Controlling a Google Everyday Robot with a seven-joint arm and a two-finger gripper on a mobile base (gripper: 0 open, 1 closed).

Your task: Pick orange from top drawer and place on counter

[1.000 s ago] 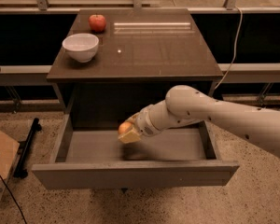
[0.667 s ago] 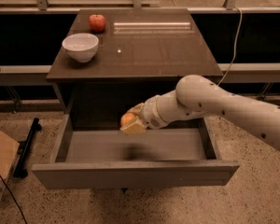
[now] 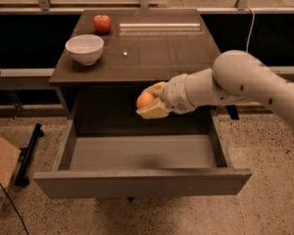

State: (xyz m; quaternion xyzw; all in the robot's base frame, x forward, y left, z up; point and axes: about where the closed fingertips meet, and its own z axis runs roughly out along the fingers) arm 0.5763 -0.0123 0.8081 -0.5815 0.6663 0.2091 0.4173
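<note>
The orange (image 3: 145, 100) is held between the pale fingers of my gripper (image 3: 151, 102), which is shut on it. The gripper hangs above the open top drawer (image 3: 137, 180), just below and in front of the front edge of the counter (image 3: 152, 53). My white arm comes in from the right. The drawer floor below shows nothing in it.
A white bowl (image 3: 85, 48) stands at the counter's left front. A red apple (image 3: 102, 23) sits at the counter's back left. A cardboard box (image 3: 0, 173) and a black bar (image 3: 28, 153) lie on the speckled floor to the left.
My gripper has lifted the orange up out of the drawer, from near the drawer floor to just under the counter's front edge.
</note>
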